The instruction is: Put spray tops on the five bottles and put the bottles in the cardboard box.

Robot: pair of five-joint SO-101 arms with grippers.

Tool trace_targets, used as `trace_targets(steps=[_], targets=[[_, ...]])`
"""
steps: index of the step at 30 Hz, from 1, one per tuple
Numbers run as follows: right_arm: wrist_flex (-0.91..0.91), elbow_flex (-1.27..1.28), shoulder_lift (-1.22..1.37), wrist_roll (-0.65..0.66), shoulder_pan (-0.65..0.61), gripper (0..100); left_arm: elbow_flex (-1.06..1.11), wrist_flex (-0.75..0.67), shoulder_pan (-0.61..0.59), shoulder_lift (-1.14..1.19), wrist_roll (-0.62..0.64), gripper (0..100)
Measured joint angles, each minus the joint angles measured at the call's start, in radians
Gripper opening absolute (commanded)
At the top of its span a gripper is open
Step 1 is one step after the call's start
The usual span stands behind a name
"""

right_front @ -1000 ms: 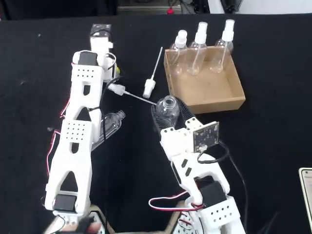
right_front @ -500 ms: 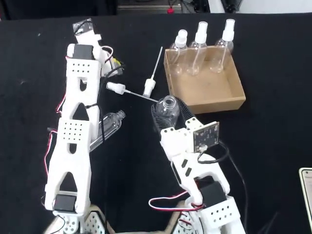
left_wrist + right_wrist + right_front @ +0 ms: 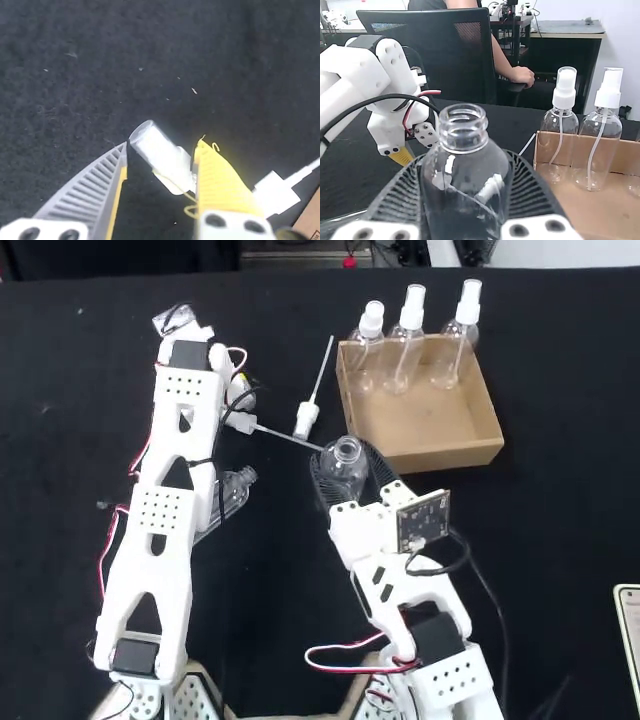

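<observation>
My right gripper (image 3: 346,476) is shut on an open clear bottle (image 3: 345,458), held upright in the middle of the table; its bare neck (image 3: 463,127) rises between the black jaws. My left gripper (image 3: 162,146) is open low over the cloth, with a white spray top (image 3: 161,156) lying between its grey and yellow fingers (image 3: 217,182). That spray top (image 3: 240,423) has its tube pointing toward the held bottle. A second spray top (image 3: 306,420) lies near the cardboard box (image 3: 470,440). Another open bottle (image 3: 228,495) lies partly under the left arm.
Three bottles with spray tops (image 3: 408,340) stand along the box's far wall, and two of them (image 3: 560,125) appear beyond the held bottle. The box's near half is bare. Black cloth covers the table. A flat white object (image 3: 630,625) lies at the right edge.
The left arm's wrist swung left and away, then came back right, over the spray top. The right arm and its bottle have not moved.
</observation>
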Motion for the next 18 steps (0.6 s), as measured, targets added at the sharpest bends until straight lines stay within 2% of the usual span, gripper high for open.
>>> trace_targets(steps=[13,18], targets=[[0.0,0.0,0.0,0.0,0.0,1.8,0.0,-0.002,-0.005,0.003,0.006,20],[0.0,0.0,0.0,0.0,0.0,1.8,0.0,-0.023,-0.095,0.005,0.003,20]])
